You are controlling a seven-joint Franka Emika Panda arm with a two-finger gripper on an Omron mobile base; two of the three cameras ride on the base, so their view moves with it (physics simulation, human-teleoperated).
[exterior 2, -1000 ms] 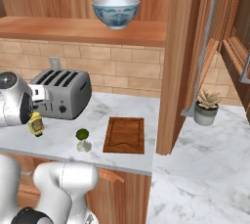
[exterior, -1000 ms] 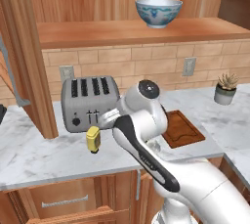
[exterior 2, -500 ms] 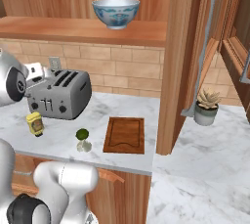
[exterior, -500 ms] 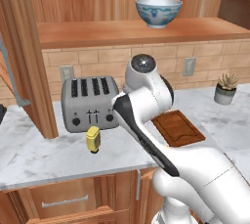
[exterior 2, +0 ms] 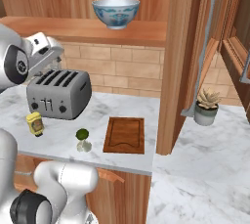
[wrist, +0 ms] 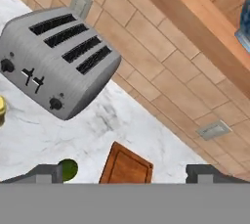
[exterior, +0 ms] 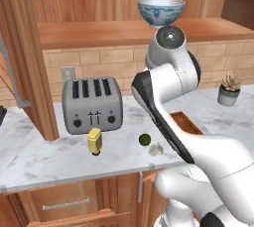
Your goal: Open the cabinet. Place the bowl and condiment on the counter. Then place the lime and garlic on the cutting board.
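1. Near the counter's front edge, the condiment stands upright on the white marble counter; that part of the task looks done.
2. The lime and the garlic sit touching each other just left of the cutting board, not yet on it, so both still need moving.
3. A grey toaster stands behind the condiment, against the brick wall.
4. The gripper is raised above the toaster, fingers spread wide with nothing between them, probably lifting toward the shelf.
5. Farthest and highest, the bowl rests upright on the shelf of the cabinet, whose door stands open, so reaching it is likely the step in hand.
6. A potted plant sits beyond the open door.
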